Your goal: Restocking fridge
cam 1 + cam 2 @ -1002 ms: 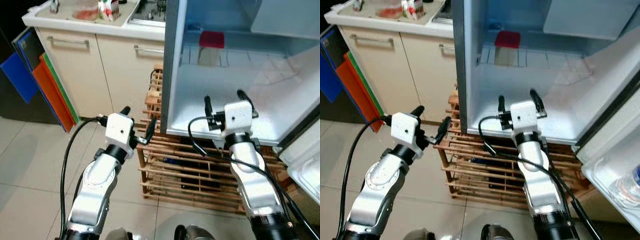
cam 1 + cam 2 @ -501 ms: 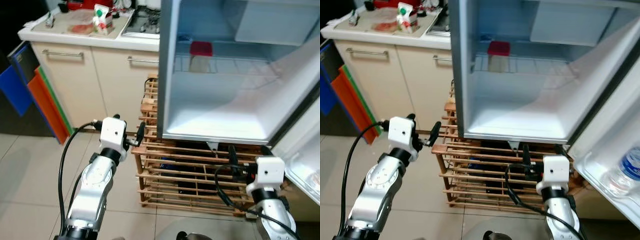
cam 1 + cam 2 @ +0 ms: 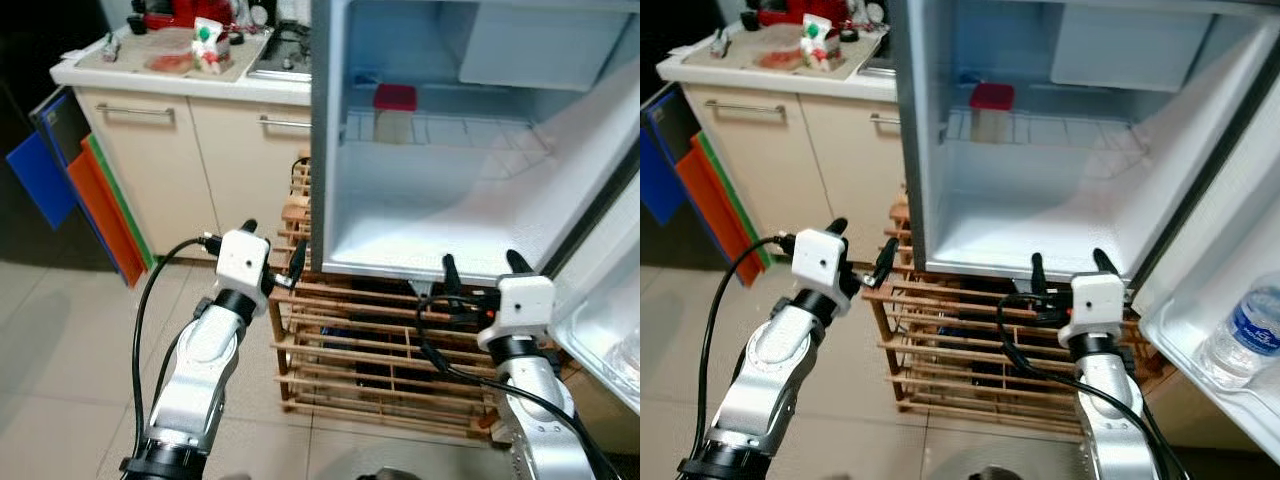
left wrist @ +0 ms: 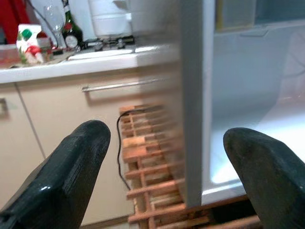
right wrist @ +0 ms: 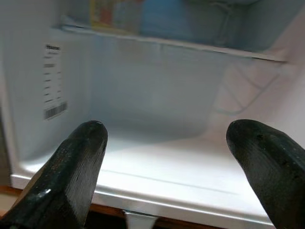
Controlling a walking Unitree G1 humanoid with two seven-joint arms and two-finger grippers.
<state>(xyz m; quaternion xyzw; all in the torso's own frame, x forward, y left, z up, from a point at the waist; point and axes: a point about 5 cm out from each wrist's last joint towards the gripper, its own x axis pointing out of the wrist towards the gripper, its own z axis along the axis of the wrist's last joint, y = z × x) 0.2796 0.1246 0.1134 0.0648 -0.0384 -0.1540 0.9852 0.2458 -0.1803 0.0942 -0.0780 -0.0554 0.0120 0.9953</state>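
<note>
Open fridge point(image 3: 450, 210) fills the kitchen corner, its bare floor just ahead of the right gripper point(image 3: 479, 268), fingers apart at the front lip. Since 0.5 s ago that gripper has moved; the left gripper point(image 3: 272, 245), fingers apart, hangs beside the fridge's outer edge, and a water bottle point(image 3: 1243, 340) sits in the door shelf to its right.

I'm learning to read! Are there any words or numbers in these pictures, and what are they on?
No text here can be read.
Sticker on the fridge's inside wall: lines of print and a barcode, too blurred.
Water bottle in the door shelf: blue label, too small.
Carton on the counter: green and red print, too small.
</note>
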